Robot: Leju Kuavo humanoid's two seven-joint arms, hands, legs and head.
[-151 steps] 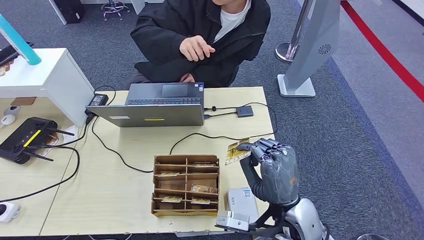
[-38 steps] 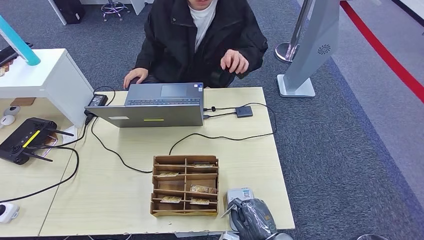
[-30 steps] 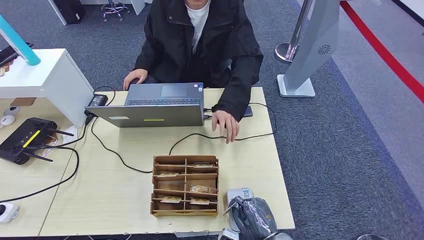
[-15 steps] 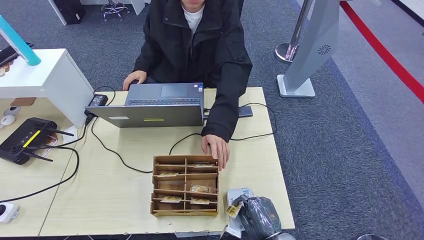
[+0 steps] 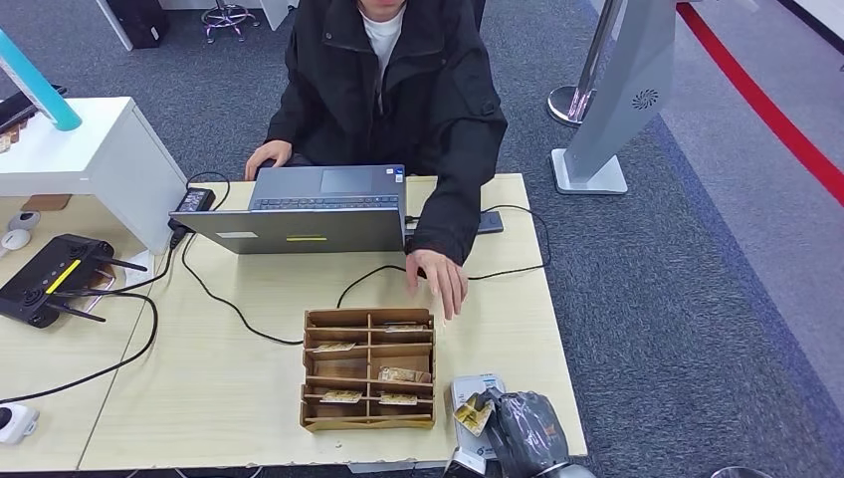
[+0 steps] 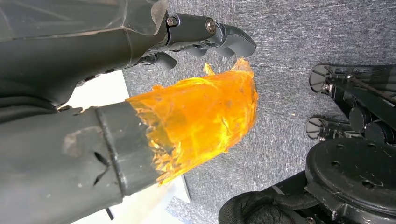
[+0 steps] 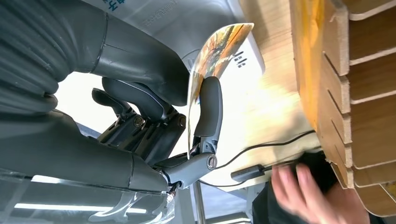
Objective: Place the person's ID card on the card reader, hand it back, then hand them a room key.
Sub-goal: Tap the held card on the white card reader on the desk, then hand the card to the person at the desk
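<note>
Slippage is your main worry: the right hand (image 5: pixel 525 430) pinches the ID card (image 7: pixel 211 70) by one edge between thumb and a finger, just above the white card reader (image 5: pixel 476 389) at the worktop's (image 5: pixel 249 349) near corner — in the right wrist view the card stands on edge, tilted, not flat. If you judge the lift-off badly, the thin card could twist out of that narrow pinch and fall onto the reader or the worktop.

The person's hand (image 5: pixel 439 280) is stretched out over the worktop just beyond the wooden card tray (image 5: pixel 369 369), with a black cable (image 5: pixel 378 270) running under it. On the way to a hand-back, the tray's wall stands just beside the reader — clip it and the card may be knocked loose.

Your left hand (image 6: pixel 140 84) hangs over the floor; its fingers are spread open. A laptop (image 5: pixel 309 212) sits further back.
</note>
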